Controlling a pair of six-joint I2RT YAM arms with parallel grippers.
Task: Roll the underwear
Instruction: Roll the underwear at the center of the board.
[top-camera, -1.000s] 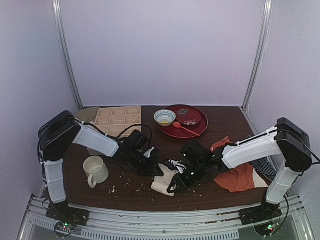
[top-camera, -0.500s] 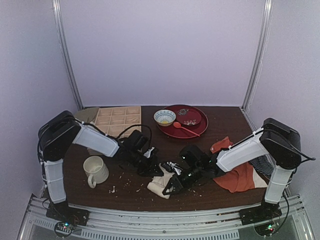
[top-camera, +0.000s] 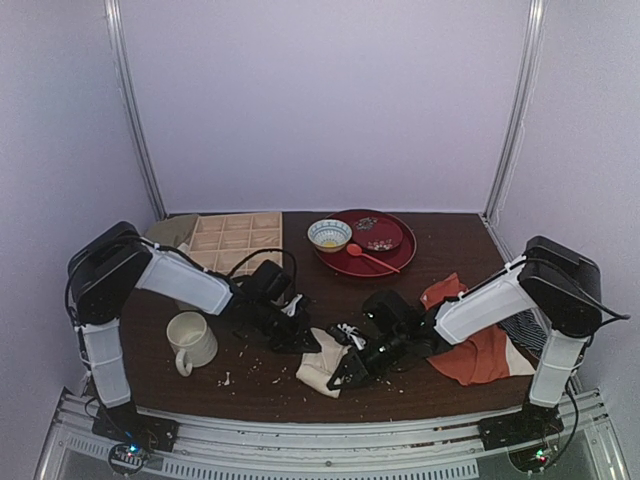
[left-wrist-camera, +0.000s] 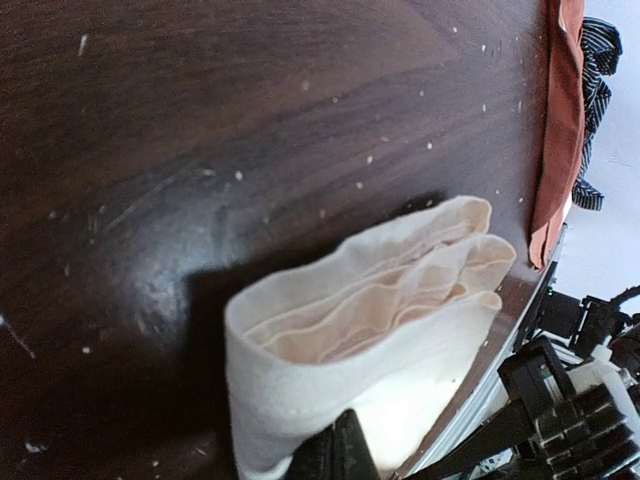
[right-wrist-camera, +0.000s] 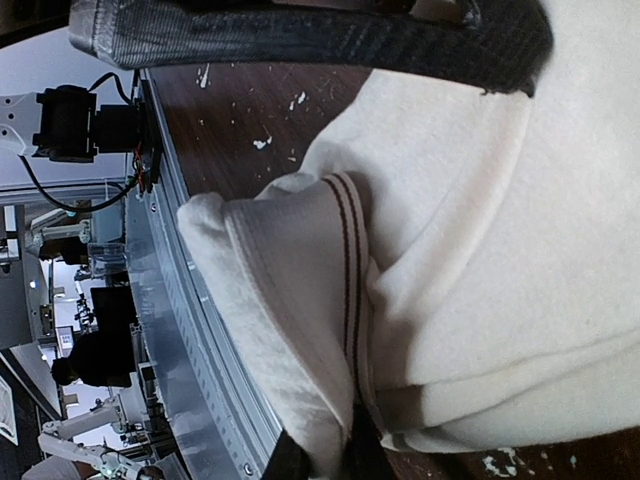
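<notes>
Over the last second the right arm folds lower and its right end effector (top-camera: 352, 368) slides a little toward the mug (top-camera: 192, 340), while the left arm draws back so that the left end effector (top-camera: 298, 335) also shifts slightly mug-ward. The underwear (top-camera: 322, 362) barely travels but looks a touch more bunched. That suggests the arms are tightening a bundle already formed, not starting a new turn. The left wrist view shows several cream layers stacked and curled at one open end, so the rolling seems well along, though the shape is still flattish rather than a neat cylinder. The underwear lies on the surface (top-camera: 450, 250) to the right of the mug and well apart from it, toward the near edge, between the two end effectors. The orange-red garment (top-camera: 475, 350) lies farther from the mug on the same side. The left end effector touches the bundle's mug-side far corner; its fingertips read as pressed together with a fold of cloth at their tip, apparently pinching it. The right end effector sits at the bundle's far-from-mug side, fingertips likewise closed on the striped hem, with fabric bulging above them.
</notes>
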